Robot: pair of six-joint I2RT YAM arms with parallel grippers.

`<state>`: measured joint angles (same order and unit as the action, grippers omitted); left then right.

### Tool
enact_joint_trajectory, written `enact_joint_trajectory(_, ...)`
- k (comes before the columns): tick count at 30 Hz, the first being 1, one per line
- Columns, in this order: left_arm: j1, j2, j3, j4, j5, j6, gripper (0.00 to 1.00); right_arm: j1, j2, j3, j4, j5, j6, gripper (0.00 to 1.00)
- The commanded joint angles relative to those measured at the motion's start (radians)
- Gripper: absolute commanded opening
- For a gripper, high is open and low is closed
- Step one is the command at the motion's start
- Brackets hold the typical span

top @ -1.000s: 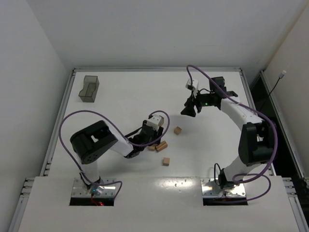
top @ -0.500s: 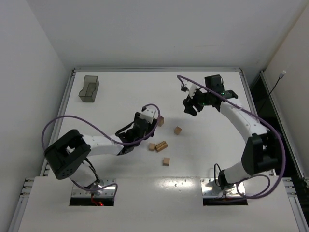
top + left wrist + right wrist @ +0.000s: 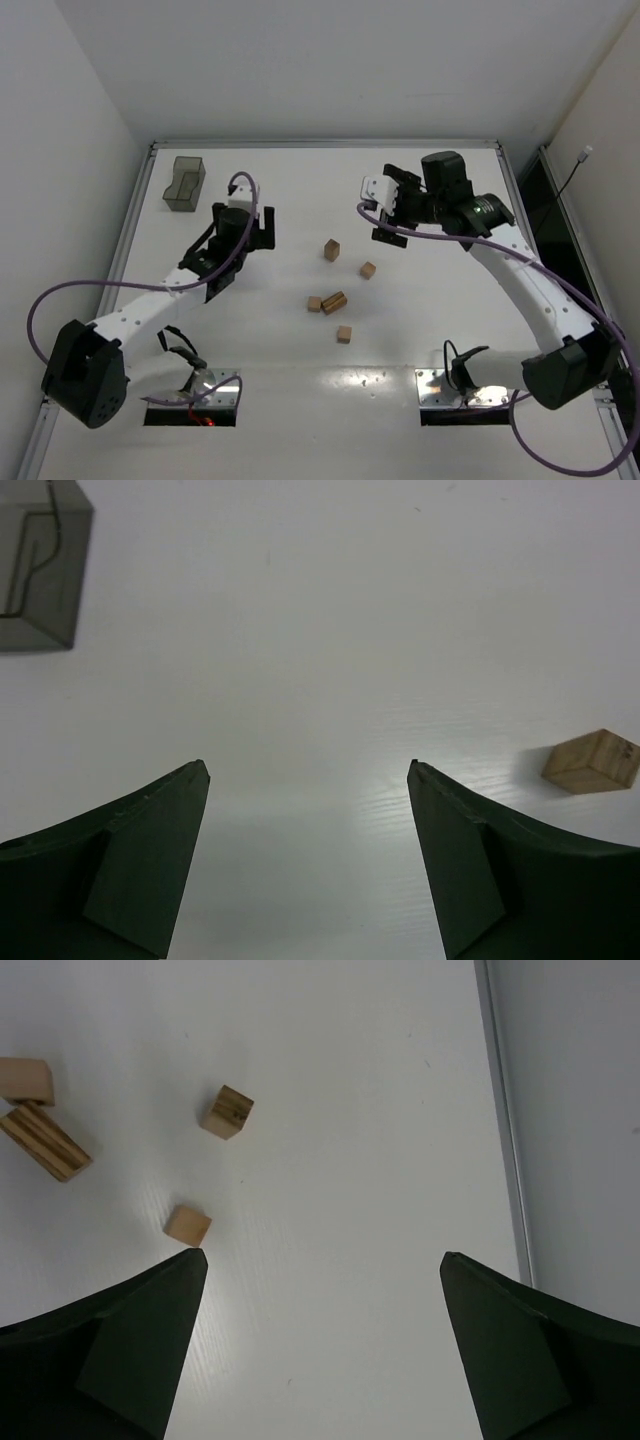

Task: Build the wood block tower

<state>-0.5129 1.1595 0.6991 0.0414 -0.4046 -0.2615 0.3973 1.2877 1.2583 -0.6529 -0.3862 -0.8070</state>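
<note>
White table [image 3: 450, 300] between plain walls [image 3: 300, 70], with five wood blocks lying loose on it. None sits on another, so the tower is not yet begun.

Seen from above, the blocks sit a little right of the table's middle. The back block [image 3: 331, 250] is farthest from the arm bases. The right block [image 3: 368, 270] lies near it, to the right and slightly closer in. Nearer still, a small cube [image 3: 314, 303] lies just beside a longer striped piece [image 3: 335, 301]; whether they touch I cannot tell. The near cube [image 3: 344, 334] lies closest to the bases.

The left gripper [image 3: 308, 770] hovers well to the left of the group. Its fingers are spread wide, with only bare table between them. Its camera shows one block at the right and the bin [image 3: 185, 183] at upper left.

The right gripper [image 3: 322, 1254] hangs behind and to the right of the blocks, its fingers also wide apart and holding nothing. Four blocks show to the left in its view, and the table's rail [image 3: 497, 1110] runs down the right.

The bin stands in the far left corner.
</note>
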Motion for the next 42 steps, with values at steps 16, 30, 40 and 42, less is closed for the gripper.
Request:
enact_joint_trajectory(16,0.330,-0.136,0.099,-0.371,0.388,0.169,0.81,0.438,0.261,0.029,-0.371,0.021,-0.325,0.30)
enact_joint_trajectory(30,0.448,-0.047,0.108,-0.360,0.380,0.102,0.86,0.529,0.481,0.010,-0.114,0.139,-0.011,0.47)
enact_joint_trajectory(40,0.499,-0.007,0.108,-0.342,0.418,0.111,0.86,0.486,0.544,-0.010,-0.094,0.107,-0.055,0.49)
enact_joint_trajectory(42,0.499,0.005,0.108,-0.342,0.429,0.111,0.86,0.462,0.553,-0.010,-0.106,0.098,-0.078,0.51)
